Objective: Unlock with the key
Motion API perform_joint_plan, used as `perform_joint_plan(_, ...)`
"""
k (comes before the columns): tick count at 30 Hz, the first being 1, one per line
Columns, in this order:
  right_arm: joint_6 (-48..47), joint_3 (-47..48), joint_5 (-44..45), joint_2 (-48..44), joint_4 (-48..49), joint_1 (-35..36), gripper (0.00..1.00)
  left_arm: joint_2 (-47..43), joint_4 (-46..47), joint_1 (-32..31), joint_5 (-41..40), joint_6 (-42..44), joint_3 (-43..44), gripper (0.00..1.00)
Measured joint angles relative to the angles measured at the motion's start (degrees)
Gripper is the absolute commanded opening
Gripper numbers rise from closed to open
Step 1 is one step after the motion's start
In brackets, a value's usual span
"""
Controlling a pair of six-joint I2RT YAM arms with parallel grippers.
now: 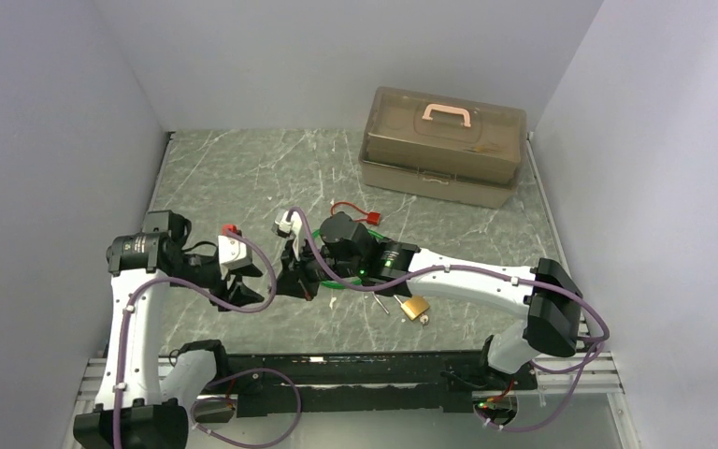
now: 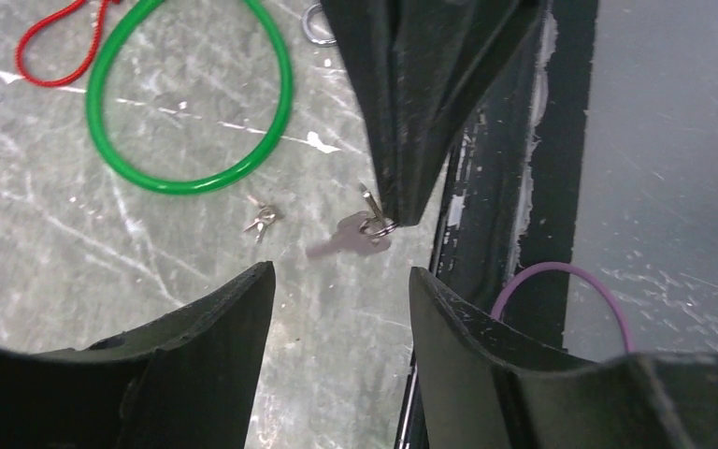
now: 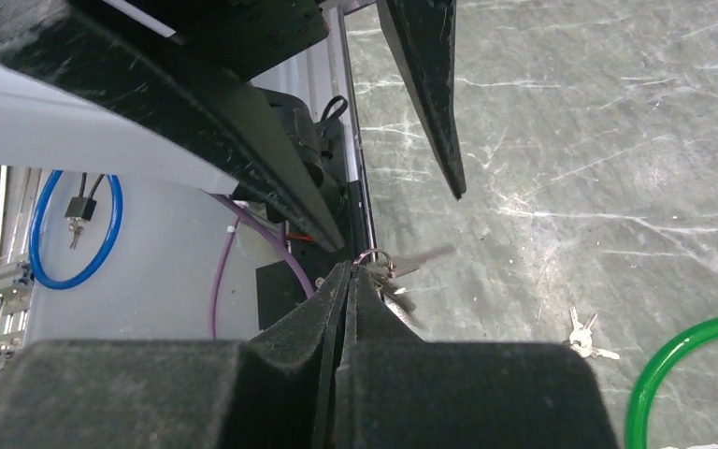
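A: Where's the key [image 2: 346, 238]?
B: Dangling by its ring from the right claw [image 3: 346, 271], which is pinched tight on it, above the near edge of the desk [image 1: 243, 168].
A: Left claw [image 2: 341, 290]?
B: Partly open, empty, key just beyond its tips. Padlock [image 1: 415, 307] lies near that edge.

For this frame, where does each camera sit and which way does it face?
Top external: above and behind the arm bases, looking down on the table, toolbox and padlock; both arms show.
Left wrist: on the left arm, looking down past its open left hand at the keys.
Right wrist: on the right arm, looking along its right hand, shut on the keys' ring.
Shared: both wrist views show the keys and green loop.
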Motion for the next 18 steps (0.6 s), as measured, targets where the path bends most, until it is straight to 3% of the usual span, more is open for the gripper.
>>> perform_joint_plan(6,0.02,-0.48,-0.46,-0.28,0.17,-0.39,0.0,1.29,-0.2,-4.15,0.07,-1.31,0.2,0.66)
perform_joint_plan(18,0.04,-2.16,-0.59,-3.56,1.49,-1.09,0.0,4.04,-0.15,-4.85,2.16,-1.66,0.79,0.8)
